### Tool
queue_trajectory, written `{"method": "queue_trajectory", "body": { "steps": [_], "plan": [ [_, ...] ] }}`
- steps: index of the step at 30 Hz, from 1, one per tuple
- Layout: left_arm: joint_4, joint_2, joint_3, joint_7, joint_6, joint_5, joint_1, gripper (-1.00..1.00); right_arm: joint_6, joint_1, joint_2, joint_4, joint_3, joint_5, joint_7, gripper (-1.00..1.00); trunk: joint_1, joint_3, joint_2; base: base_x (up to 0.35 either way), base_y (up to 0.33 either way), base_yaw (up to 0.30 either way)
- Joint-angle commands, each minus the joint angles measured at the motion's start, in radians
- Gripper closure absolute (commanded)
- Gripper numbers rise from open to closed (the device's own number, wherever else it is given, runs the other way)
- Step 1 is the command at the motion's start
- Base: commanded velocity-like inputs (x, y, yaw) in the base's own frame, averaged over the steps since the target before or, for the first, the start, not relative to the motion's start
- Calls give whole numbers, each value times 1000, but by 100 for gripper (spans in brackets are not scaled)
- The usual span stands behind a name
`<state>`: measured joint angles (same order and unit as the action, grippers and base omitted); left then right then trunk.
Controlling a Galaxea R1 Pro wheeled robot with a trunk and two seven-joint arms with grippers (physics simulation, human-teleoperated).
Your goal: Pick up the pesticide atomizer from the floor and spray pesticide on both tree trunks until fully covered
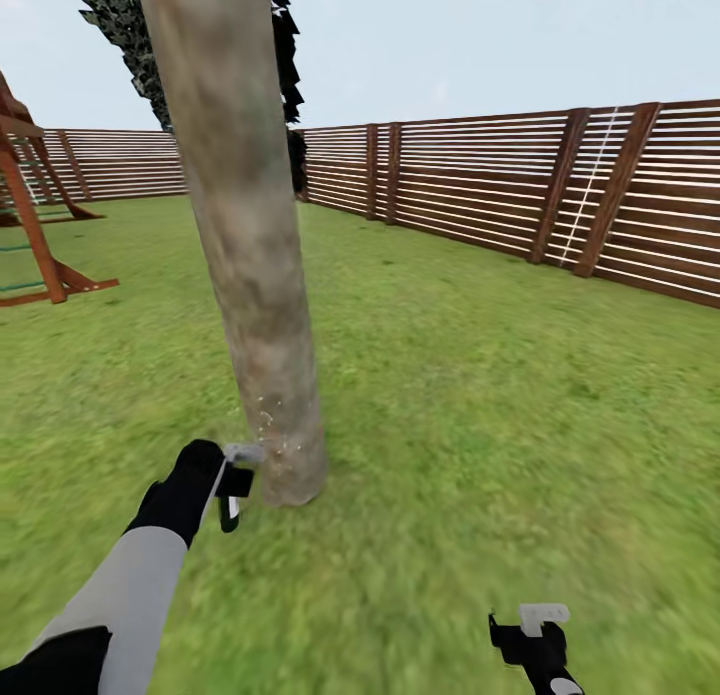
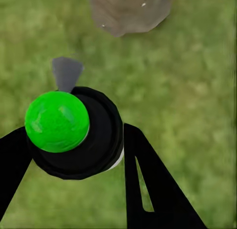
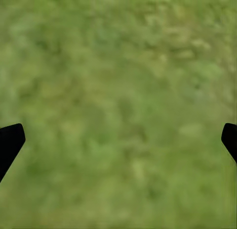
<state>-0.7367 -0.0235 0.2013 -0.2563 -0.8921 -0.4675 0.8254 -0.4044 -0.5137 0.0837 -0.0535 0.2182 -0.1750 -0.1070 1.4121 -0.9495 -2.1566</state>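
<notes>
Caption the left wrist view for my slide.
Left pincer grips the green-capped pesticide atomizer above grass, near the tree trunk.

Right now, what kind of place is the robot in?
Looks like a fenced backyard garden: grass lawn underfoot, a brown slatted wooden fence around it, a thick bare tree trunk close ahead, and part of a wooden play frame at the left.

Head camera looked forward and down from close to the tree trunk (image 1: 250, 275), over lawn (image 1: 480, 395) toward the fence (image 1: 520, 185), left wrist camera faced down at grass, sharing the trunk's base (image 2: 129, 11), right wrist camera close above grass (image 3: 118, 90).
</notes>
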Motion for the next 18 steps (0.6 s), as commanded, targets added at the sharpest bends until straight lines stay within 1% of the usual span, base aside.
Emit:
{"method": "queue_trajectory", "body": {
  "steps": [1, 4, 8, 11, 18],
  "plan": [
    [-1, -6, 4, -8, -2, -11, 0, 100, -2, 0, 0, 0, 9, -9, -2, -100, 0, -1, 0, 157, -260, 110],
    [-4, -29, 4, -8, -2, -8, -2, 100, -2, 0, 0, 0, 8, -9, -2, -100, 0, -1, 0, 203, -225, 31],
    [-4, -30, 4, -8, -2, -11, -2, 100, -2, 0, 0, 0, 9, -9, -2, -100, 0, -1, 0, 194, -219, 2],
    [-4, -30, 4, -7, -2, -14, -2, 100, -2, 0, 0, 0, 9, -9, -2, -100, 0, -1, 0, 66, -267, 46],
    [-6, -30, 1, 4, -3, -15, -2, 100, -2, 0, -1, 0, 9, -8, -2, -100, 0, -1, 0, 5, -277, 250]
  ]
}}
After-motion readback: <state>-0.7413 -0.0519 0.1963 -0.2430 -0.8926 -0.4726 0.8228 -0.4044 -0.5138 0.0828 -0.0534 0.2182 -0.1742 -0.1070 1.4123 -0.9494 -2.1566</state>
